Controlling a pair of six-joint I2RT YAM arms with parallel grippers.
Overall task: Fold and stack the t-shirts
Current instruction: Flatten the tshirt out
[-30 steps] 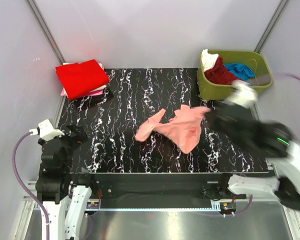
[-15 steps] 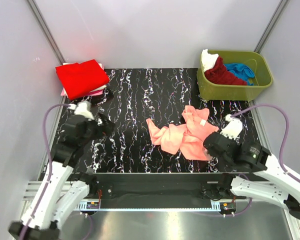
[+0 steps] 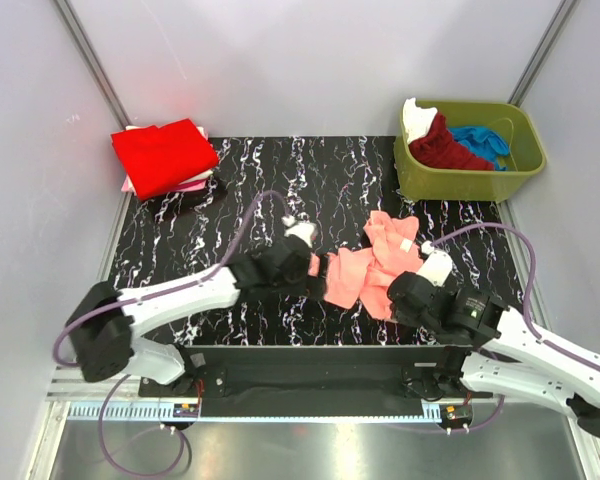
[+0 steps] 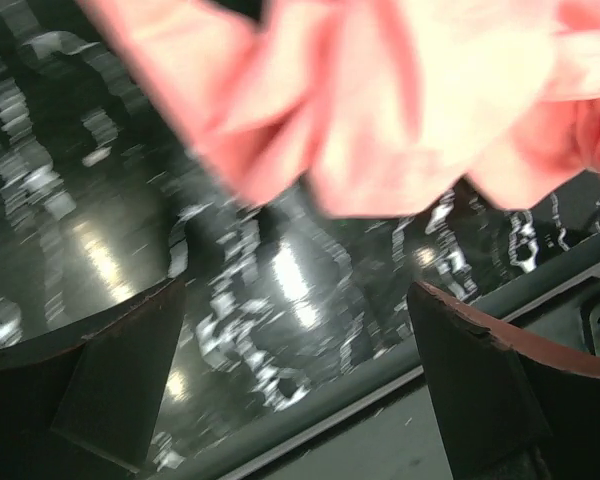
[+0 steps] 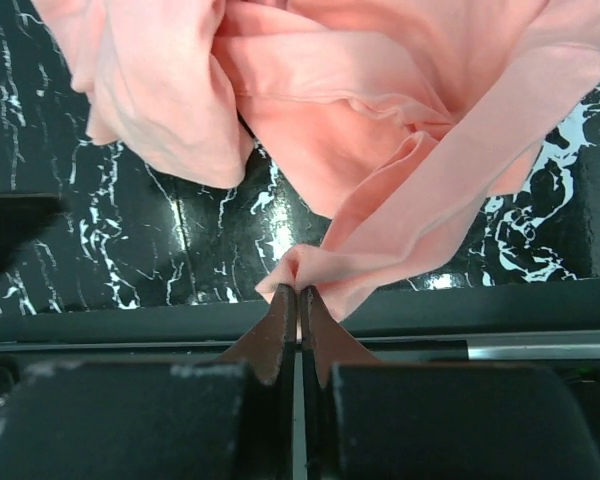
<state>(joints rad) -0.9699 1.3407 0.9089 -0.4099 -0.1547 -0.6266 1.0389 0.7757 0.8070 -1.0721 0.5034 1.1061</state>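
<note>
A crumpled salmon-pink t-shirt (image 3: 372,262) lies near the table's front right. My right gripper (image 5: 299,288) is shut on a pinched fold of its near edge, close to the table's front edge; it shows in the top view (image 3: 392,296) too. My left gripper (image 4: 298,300) is open and empty, just left of the shirt and low over the table; the shirt (image 4: 380,100) fills the top of its view. It shows in the top view (image 3: 320,268) at the shirt's left edge. A folded bright red t-shirt (image 3: 163,155) lies on a pale pink one at the back left.
An olive-green tub (image 3: 468,150) at the back right holds white, dark red and blue shirts. The black marbled table (image 3: 250,200) ends at a metal rail along the front. Grey walls close in the sides and back.
My left arm has swung far to the right across the table to the shirt's left edge. My right gripper has drawn the shirt a little toward the front; the shirt is more bunched.
</note>
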